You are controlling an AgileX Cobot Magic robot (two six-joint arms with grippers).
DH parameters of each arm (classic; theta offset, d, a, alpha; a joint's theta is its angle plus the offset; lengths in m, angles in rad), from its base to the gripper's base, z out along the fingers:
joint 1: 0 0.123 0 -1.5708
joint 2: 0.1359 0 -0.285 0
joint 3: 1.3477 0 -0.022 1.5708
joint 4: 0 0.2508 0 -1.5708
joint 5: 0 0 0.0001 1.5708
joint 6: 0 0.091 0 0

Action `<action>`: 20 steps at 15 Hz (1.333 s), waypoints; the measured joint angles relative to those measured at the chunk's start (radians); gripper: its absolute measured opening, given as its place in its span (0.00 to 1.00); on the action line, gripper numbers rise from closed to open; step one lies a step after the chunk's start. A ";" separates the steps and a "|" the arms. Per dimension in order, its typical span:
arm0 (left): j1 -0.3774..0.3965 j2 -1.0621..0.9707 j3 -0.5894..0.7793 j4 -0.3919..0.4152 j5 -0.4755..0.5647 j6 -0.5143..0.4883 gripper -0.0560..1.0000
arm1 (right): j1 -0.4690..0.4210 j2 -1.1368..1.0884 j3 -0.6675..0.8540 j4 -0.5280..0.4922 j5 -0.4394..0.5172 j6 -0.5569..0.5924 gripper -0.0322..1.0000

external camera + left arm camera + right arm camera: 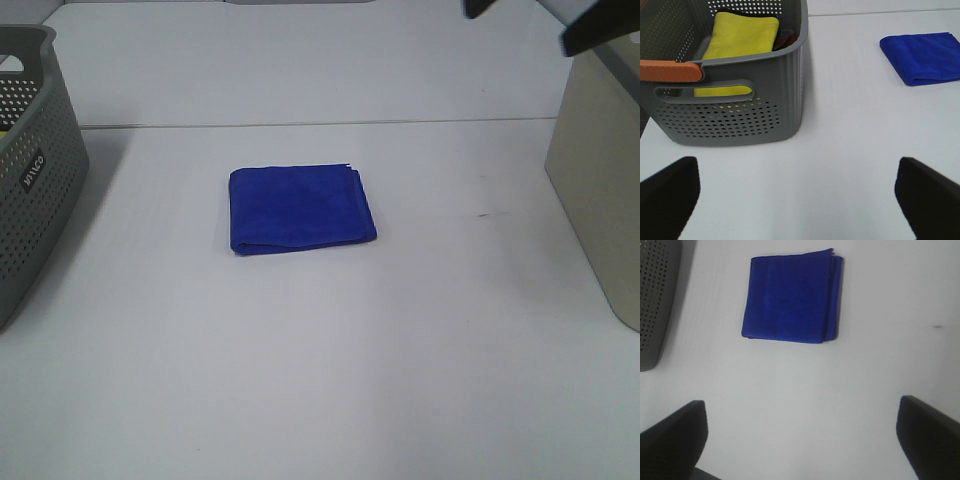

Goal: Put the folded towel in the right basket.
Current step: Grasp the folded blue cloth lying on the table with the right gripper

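At far left, grey basket (30, 170) containing a yellow cloth (742, 35); left gripper (796, 165) before it, jaws spread, empty. Centre of table (320, 380): folded blue towel (300, 208), lying flat. Right: beige basket (600, 190); right gripper (801, 404) spread wide, empty, clear of the towel.

left fingers (670, 197): black, blunt | right fingers (927, 432): black, blunt

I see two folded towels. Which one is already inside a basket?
The yellow towel: it lies inside the grey perforated basket, while the blue towel lies flat on the white table, in no basket.
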 joint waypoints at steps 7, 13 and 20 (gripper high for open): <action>0.000 0.000 0.000 0.000 0.000 0.000 0.99 | 0.020 0.649 -0.430 0.105 0.037 -0.080 0.97; 0.000 0.000 0.000 0.000 0.000 0.000 0.99 | 0.020 0.886 -0.610 0.146 0.047 -0.076 0.97; 0.000 0.000 0.000 0.000 0.000 0.000 0.99 | 0.020 0.940 -0.619 0.150 -0.014 -0.080 0.94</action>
